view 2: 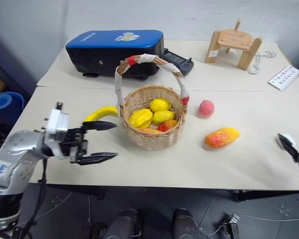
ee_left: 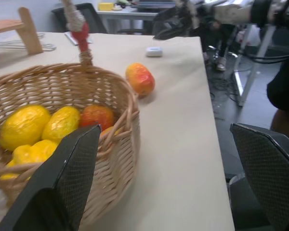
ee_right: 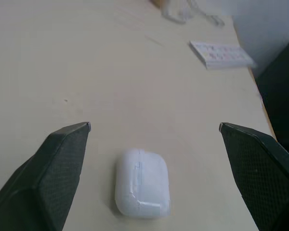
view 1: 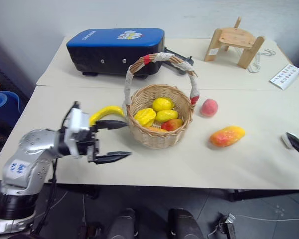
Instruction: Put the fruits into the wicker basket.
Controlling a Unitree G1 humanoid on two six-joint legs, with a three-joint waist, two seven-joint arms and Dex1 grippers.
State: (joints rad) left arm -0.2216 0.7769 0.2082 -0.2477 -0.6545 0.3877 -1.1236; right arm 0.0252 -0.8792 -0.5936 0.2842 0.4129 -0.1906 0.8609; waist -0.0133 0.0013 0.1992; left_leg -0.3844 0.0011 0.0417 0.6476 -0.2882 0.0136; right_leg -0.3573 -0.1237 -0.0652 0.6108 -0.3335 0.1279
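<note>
Fingers of the left hand (view 2: 100,141) stand wide apart with nothing between them, hovering over the near-left part of the bench (view 2: 149,169), tips aimed toward the wicker basket (view 2: 152,124). One finger is well above the near end of the banana (view 2: 100,113), which rests on the bench against the basket's left wall; finger and fruit do not touch. The right hand (ee_right: 154,126) is likewise spread open and empty at the bench's right edge, its two fingers well above the surface, where a small white rounded case (ee_right: 142,182) sits below and beyond them, untouched

The basket stands mid-bench, its white-wrapped handle with red bands arching above. Inside it lie several yellow fruits (view 1: 163,104) and one orange-red fruit (view 1: 173,124). Outside, to the basket's right, the pink peach (view 1: 209,107) sits near the handle's foot, and the mango (view 1: 227,136) lies nearer the front, between the basket and the white case, clear of both

Behind the basket is a blue-black case (view 1: 117,50); a small wooden stand (view 1: 235,44) is at the far right, with a printed card (view 1: 287,76) by the right edge
</note>
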